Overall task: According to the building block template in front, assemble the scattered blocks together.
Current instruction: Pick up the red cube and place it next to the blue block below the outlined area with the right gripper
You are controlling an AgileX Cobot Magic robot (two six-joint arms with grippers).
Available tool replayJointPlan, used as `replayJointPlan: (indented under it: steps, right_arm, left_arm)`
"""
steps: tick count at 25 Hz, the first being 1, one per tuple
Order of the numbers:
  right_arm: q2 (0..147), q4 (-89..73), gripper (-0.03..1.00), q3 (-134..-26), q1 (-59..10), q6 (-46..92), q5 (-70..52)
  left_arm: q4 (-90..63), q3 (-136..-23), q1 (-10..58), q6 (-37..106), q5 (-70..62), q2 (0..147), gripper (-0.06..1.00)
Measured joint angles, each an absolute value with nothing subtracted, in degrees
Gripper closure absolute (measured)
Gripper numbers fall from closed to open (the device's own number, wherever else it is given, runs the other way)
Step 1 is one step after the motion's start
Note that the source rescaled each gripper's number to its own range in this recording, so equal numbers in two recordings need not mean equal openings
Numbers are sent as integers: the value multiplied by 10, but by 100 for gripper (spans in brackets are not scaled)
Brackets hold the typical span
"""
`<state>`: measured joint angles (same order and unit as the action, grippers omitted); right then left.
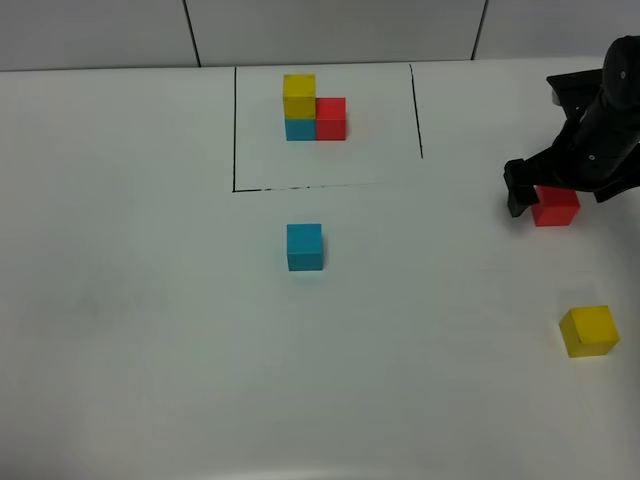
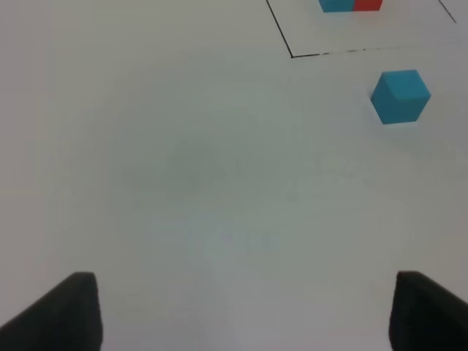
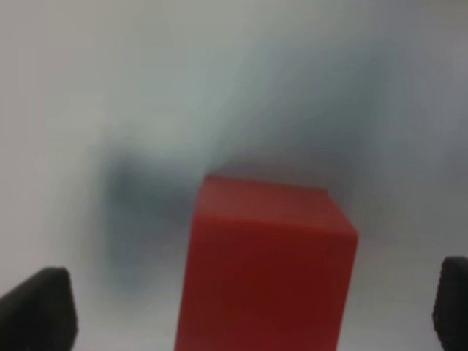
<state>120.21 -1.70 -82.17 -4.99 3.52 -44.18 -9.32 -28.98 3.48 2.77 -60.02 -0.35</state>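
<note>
The building block template (image 1: 314, 108), yellow on blue with red beside it, stands inside the black drawn frame at the back; its lower cubes show in the left wrist view (image 2: 351, 4). The scattered cyan-blue cube (image 1: 304, 247) lies in the middle, also in the left wrist view (image 2: 399, 96). The red cube (image 1: 555, 206) lies at the right. My right gripper (image 1: 548, 194) is open and low around it, fingers well apart on either side (image 3: 245, 314), not touching the red cube (image 3: 267, 263). The yellow cube (image 1: 588, 331) lies at the front right. My left gripper (image 2: 241, 314) is open and empty, out of the exterior view.
The white table (image 1: 150, 300) carries only the thin black frame lines (image 1: 235, 130). A tiled wall runs behind the back edge. The right arm's black body (image 1: 605, 130) hangs over the table's right side.
</note>
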Motion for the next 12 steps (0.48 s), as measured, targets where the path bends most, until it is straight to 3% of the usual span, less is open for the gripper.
replayJointPlan:
  steps: [3,5,8,10,12]
  right_arm:
    - [1207,-18,3,-824,-47,35,-441]
    - [1210,-20,15,-827,-45,35,-440]
    - [1212,-22,51,-828,-45,34,-438]
    - [1212,-22,92,-828,-44,35,-441]
    - [1212,-21,96,-828,-44,39,-444]
  left_arm:
    - [-93,-290,35,28,-600,-3,18]
    - [-93,-290,35,28,-600,-3,18]
    - [-93,-290,35,28,-600,-3,18]
    - [-93,-290,35,28,-600,-3,18]
    - [-93,-290,35,28,-600,-3,18]
